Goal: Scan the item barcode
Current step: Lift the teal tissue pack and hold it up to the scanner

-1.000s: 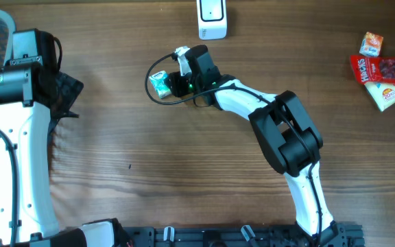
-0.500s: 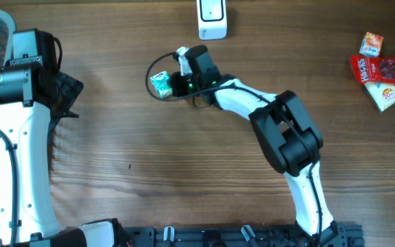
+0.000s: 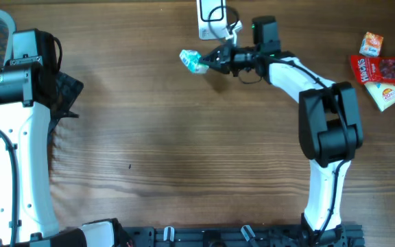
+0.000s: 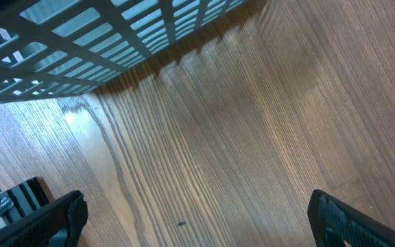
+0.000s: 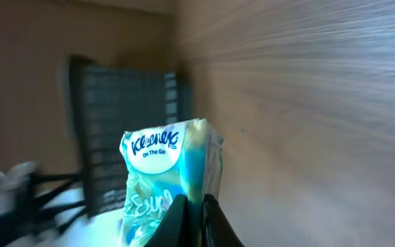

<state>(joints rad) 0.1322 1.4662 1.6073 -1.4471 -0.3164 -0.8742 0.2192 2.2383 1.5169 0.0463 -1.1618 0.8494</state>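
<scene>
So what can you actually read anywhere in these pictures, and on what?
"Kleenex": on the Kleenex tissue pack, right wrist view.
"On The Go": same pack, under the brand name.
Larger lettering lower on the pack: partly hidden, unreadable.
Red snack packet, orange packet, white packet: print too small to read.

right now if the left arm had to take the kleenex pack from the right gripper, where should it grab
Probably the free end of the kleenex pack, coming in from the left. The right gripper pinches only one edge, so the rest of the pack sticks out leftward with nothing around it.
</scene>
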